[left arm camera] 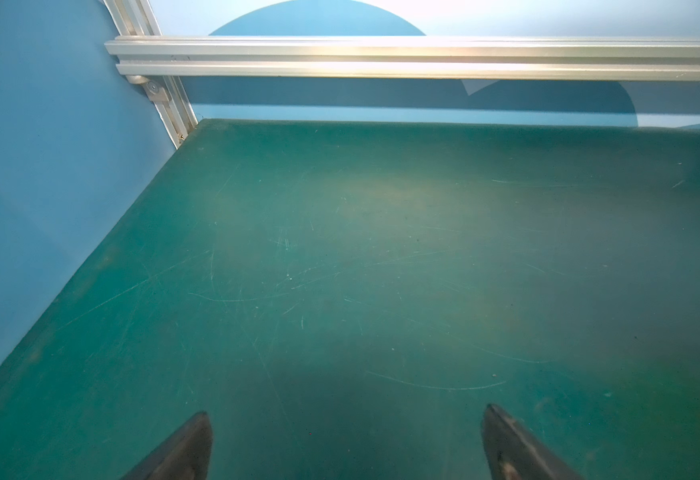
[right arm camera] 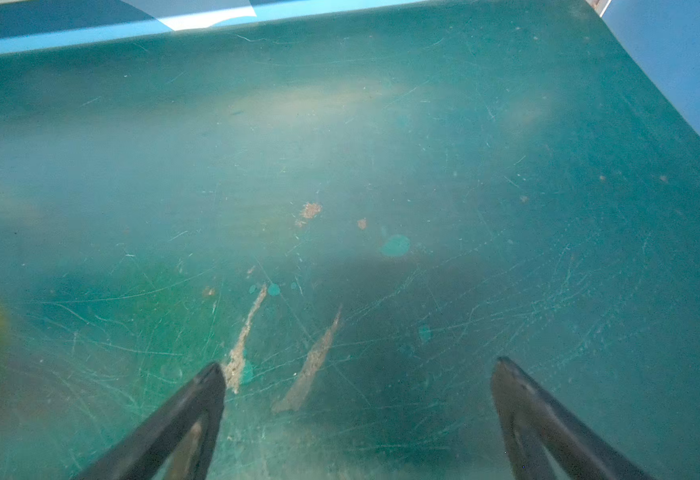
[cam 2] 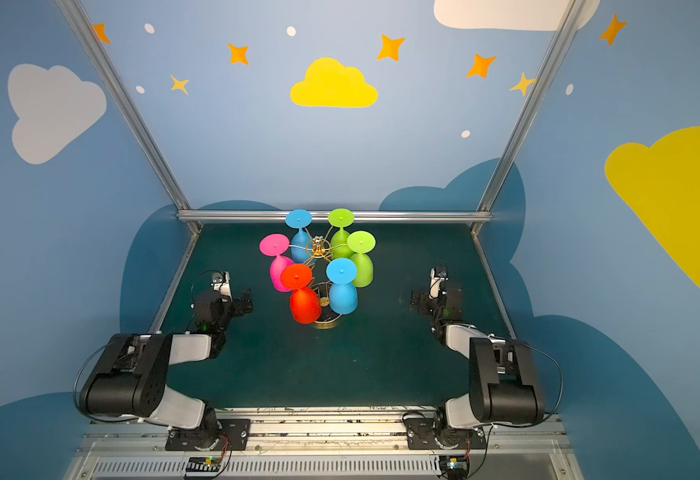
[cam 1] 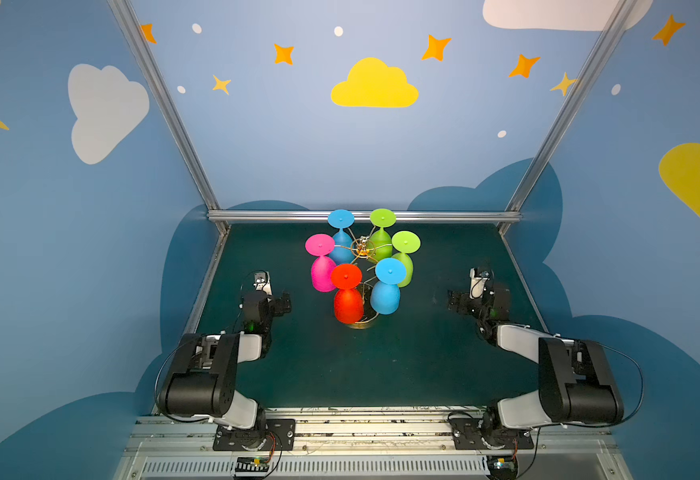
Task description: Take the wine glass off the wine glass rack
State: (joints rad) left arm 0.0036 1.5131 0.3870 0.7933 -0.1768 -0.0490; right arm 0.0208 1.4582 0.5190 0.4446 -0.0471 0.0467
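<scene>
1. The left pincer (left arm camera: 347, 409) is seen close above the scratched dark green tabletop (left arm camera: 381, 249). Its black jaws are spread wide and nothing is gripped between them.
2. The right pincer (right arm camera: 358, 362) is also spread wide and empty, and only worn, scuffed tabletop is seen between its fingertips.
3. The thin gold wire wine glass rack (cam 1: 362, 248), set on a round dark gold-rimmed base, is found between the two pincers and slightly beyond them, well apart from both.
4. Six opaque coloured wine glasses are hung bowl-down from its looped arms.
5. The red wine glass (cam 1: 348, 305) and the nearer sky-blue wine glass (cam 1: 385, 297) are hung on the side closest to the pincers, red towards the left pincer and blue towards the right.
6. The pink wine glass (cam 1: 322, 276) is hung further along on the left pincer's side, and the nearer lime-green wine glass (cam 1: 405, 270) on the right pincer's side.
7. The farther sky-blue wine glass (cam 1: 341, 246) and the farther lime-green wine glass (cam 1: 380, 243) are hung farthest from both pincers.
</scene>
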